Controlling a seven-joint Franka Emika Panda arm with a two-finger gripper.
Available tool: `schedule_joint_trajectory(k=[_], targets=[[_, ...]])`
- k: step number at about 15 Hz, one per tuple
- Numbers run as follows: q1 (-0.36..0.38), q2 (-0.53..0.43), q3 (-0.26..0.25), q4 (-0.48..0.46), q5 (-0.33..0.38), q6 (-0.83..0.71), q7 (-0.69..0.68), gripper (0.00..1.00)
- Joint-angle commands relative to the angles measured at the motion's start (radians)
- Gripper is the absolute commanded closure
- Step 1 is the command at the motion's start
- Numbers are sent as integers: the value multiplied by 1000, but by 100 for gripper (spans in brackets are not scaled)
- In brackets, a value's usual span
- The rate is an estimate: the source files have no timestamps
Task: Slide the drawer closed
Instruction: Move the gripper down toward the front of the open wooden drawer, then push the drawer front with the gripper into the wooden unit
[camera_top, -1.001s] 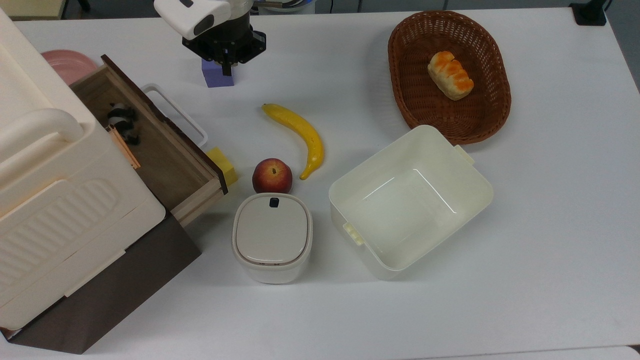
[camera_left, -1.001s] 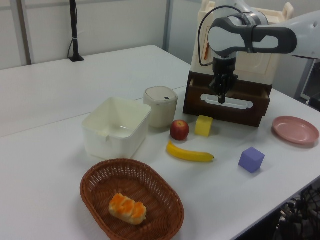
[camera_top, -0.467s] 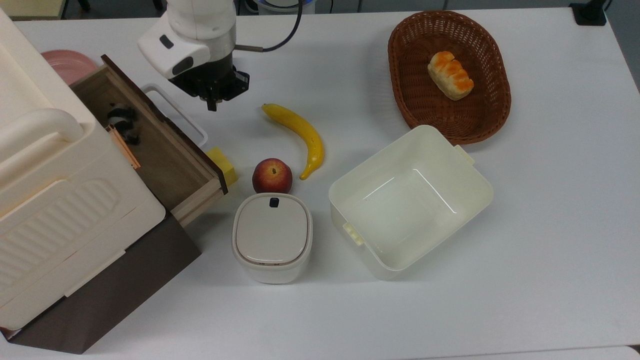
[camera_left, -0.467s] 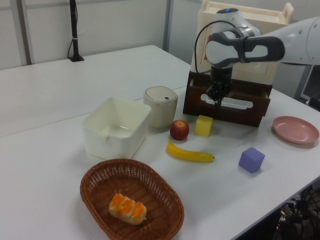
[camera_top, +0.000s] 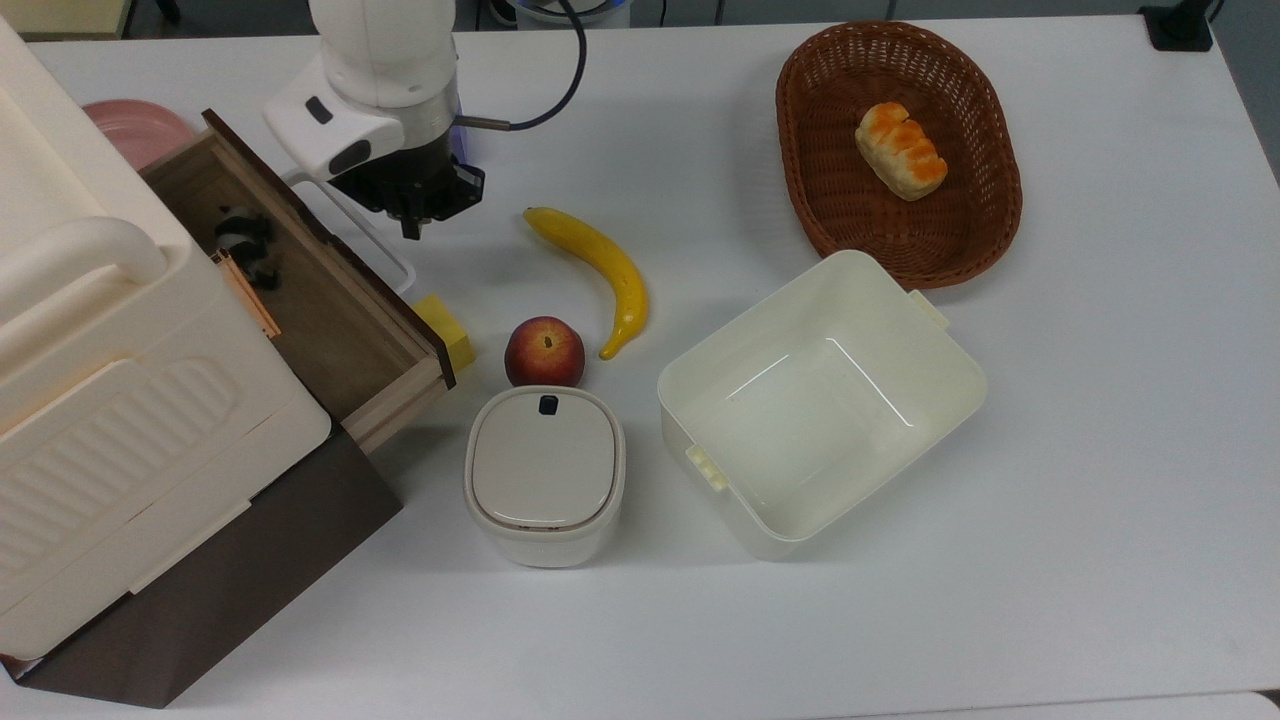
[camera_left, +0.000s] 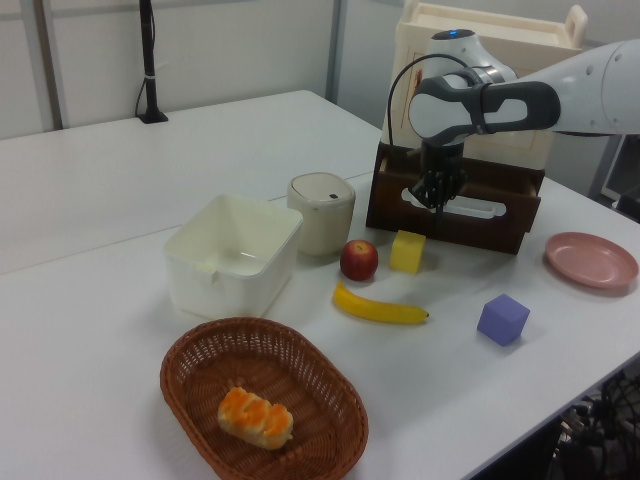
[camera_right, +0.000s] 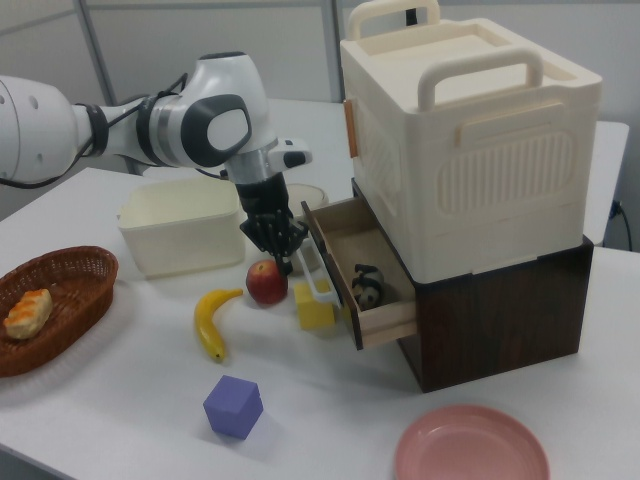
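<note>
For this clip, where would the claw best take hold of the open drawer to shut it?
Probably the white loop handle on the drawer front, approached from the table side. It juts out from the dark panel, and the claw hangs just before it.

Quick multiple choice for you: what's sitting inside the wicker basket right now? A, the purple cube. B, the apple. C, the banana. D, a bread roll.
D. A bread roll with an orange-glazed top lies inside the wicker basket, while the banana and the apple lie on the table and the purple cube stands apart from the basket.
</note>
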Motion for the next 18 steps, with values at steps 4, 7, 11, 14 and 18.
schedule_joint_trajectory(k=[4,7,11,14,18], targets=[[-5,1,-38,-1,-5,43,9,99],[-10,1,-47,-1,-2,72,11,99],[-13,1,-72,2,-1,97,9,99],[-26,1,-78,14,2,101,9,99],[-45,27,-90,42,1,106,8,99]])
